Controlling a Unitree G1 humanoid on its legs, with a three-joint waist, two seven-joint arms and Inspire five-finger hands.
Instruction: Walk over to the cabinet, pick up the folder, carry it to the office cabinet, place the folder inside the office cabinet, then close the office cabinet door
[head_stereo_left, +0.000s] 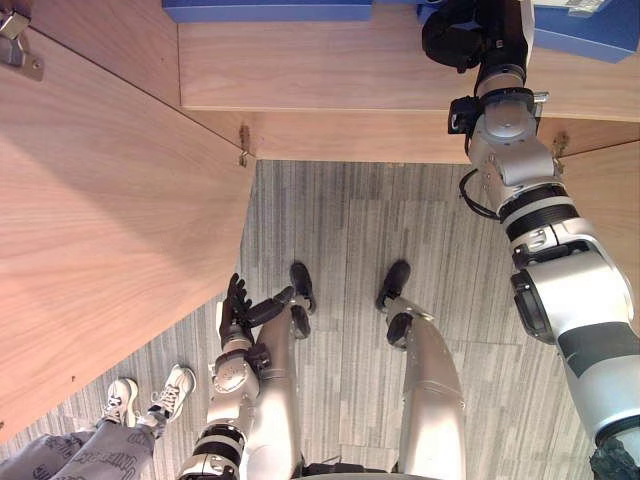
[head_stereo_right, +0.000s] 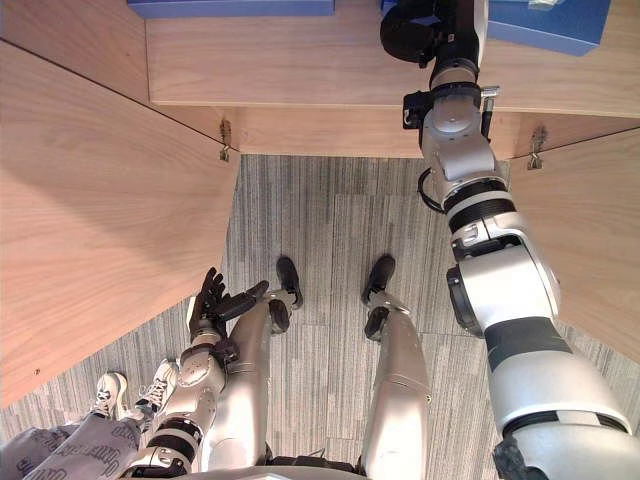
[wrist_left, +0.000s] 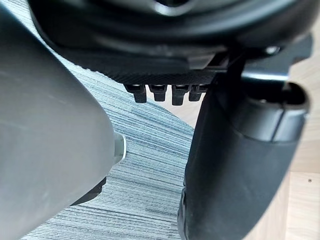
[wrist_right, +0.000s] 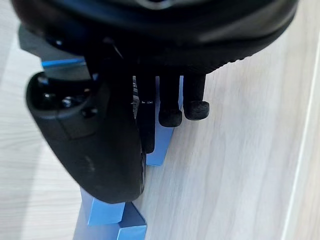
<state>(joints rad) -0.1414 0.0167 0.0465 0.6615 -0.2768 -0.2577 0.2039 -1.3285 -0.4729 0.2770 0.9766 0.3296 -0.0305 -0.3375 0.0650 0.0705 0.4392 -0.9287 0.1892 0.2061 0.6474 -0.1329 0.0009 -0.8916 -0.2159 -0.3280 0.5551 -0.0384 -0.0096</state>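
Note:
My right hand (head_stereo_left: 462, 38) reaches into the wooden office cabinet, over its shelf (head_stereo_left: 330, 70). In the right wrist view the blue folder (wrist_right: 162, 147) stands on the shelf board as a narrow strip. It runs between the thumb (wrist_right: 95, 150) and the fingers (wrist_right: 170, 115), which pinch it. From above, the folder's blue face (head_stereo_left: 590, 35) shows just right of the hand. My left hand (head_stereo_left: 238, 305) hangs low at my side, fingers spread and relaxed, holding nothing.
A second blue folder (head_stereo_left: 270, 10) lies on the shelf to the left. The cabinet's left door (head_stereo_left: 100, 230) stands wide open beside me, and the right door (head_stereo_left: 610, 190) is open too. A person's white shoes (head_stereo_left: 150, 395) stand at the lower left on the grey carpet.

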